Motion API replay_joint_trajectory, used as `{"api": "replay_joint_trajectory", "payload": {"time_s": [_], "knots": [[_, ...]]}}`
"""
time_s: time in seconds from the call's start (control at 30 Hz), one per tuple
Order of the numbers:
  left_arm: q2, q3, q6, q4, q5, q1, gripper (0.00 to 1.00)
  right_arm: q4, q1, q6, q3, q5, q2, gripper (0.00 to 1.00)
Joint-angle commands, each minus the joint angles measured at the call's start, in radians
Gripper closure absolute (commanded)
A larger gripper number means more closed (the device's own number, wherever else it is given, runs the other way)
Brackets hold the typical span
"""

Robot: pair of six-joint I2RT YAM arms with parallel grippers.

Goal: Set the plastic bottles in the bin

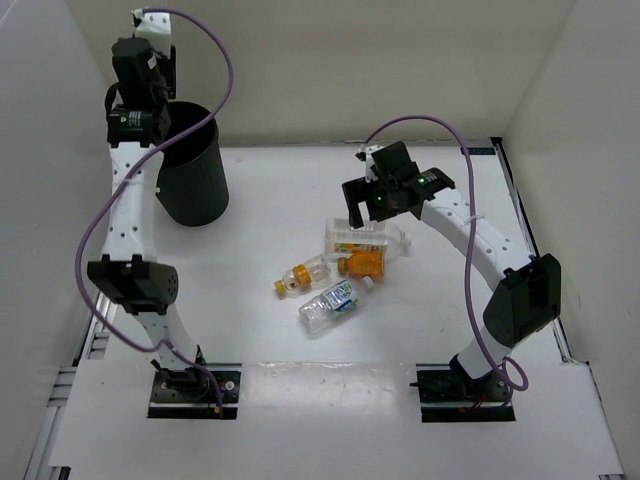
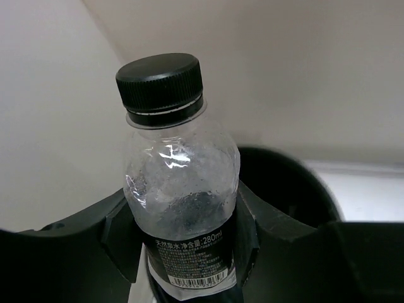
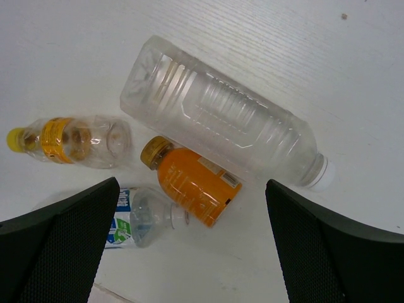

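Your left gripper point(image 2: 183, 249) clenches the black-capped clear plastic bottle point(image 2: 180, 177), apparently above the tall black ribbed bin point(image 2: 287, 183); your right gripper point(image 3: 192, 227) hangs spread over the large clear bottle point(image 3: 221, 120).

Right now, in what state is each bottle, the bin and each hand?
left hand: shut on the black-capped bottle.
black-capped bottle: held, cap on, near the bin's mouth.
bin: upright, open-topped.
right hand: open above the lying bottles, holding nothing.
large square bottle: lying on its side, capped.
orange-filled bottle: lying, capped, against the large square bottle.
yellow-capped bottle: lying, apart from the others.
blue-green-labelled bottle: lying, partly hidden.
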Motion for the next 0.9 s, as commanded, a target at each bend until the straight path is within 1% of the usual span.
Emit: {"api": "replay_joint_trajectory", "payload": {"time_s": [0.0, 0.03, 0.07, 0.1, 0.2, 0.23, 0.3, 0.33, 0.47, 0.53, 0.6, 0.7, 0.77, 0.8, 0.87], "knots": [[0.028, -0.085, -0.064, -0.048, 0.124, 0.069, 0.62, -0.018, 0.015, 0.014, 0.036, 0.037, -0.001, 0.0], [0.028, -0.107, -0.064, -0.048, 0.149, 0.069, 0.56, -0.018, 0.015, 0.014, 0.036, 0.037, -0.001, 0.0], [0.028, -0.128, -0.064, -0.048, 0.167, 0.082, 0.49, -0.018, 0.015, 0.026, 0.036, 0.037, -0.001, 0.0], [0.019, -0.161, -0.055, -0.048, 0.167, 0.082, 0.34, -0.027, 0.015, 0.026, 0.036, 0.049, -0.001, 0.0], [0.019, -0.204, -0.046, -0.048, 0.153, 0.082, 0.19, -0.036, 0.015, 0.069, 0.036, 0.049, -0.01, 0.0], [0.008, -0.204, -0.046, -0.048, 0.153, 0.092, 0.12, -0.036, 0.015, 0.082, 0.036, 0.049, -0.01, 0.0], [-0.001, -0.227, -0.046, -0.057, 0.166, 0.103, 0.07, -0.047, 0.015, 0.132, 0.036, 0.058, -0.01, 0.0], [-0.012, -0.227, -0.046, -0.057, 0.166, 0.103, 0.01, -0.047, 0.015, 0.152, 0.036, 0.07, -0.01, 0.0], [-0.04, -0.256, -0.055, -0.066, 0.178, 0.103, 0.01, -0.047, 0.015, 0.168, -0.021, 0.052, -0.019, 0.0], [-0.064, -0.256, -0.066, -0.066, 0.178, 0.103, 0.01, -0.047, 0.026, 0.125, -0.047, 0.052, -0.019, 0.0], [-0.089, -0.256, -0.087, -0.066, 0.138, 0.103, 0.01, -0.088, 0.051, 0.099, -0.071, 0.063, -0.008, 0.0], [-0.133, -0.256, -0.099, -0.076, 0.101, 0.103, 0.01, -0.139, 0.061, 0.112, -0.081, 0.063, 0.011, 0.0], [-0.187, -0.276, -0.099, -0.076, 0.101, 0.077, 0.01, -0.15, 0.072, 0.203, -0.101, 0.081, -0.001, 0.0], [-0.21, -0.29, -0.087, -0.076, 0.116, 0.068, 0.01, -0.15, 0.072, 0.286, -0.133, 0.081, -0.013, 0.0], [-0.277, -0.342, -0.076, -0.076, 0.153, 0.037, 0.01, -0.141, 0.072, 0.397, -0.176, 0.106, -0.062, 0.0]]}}
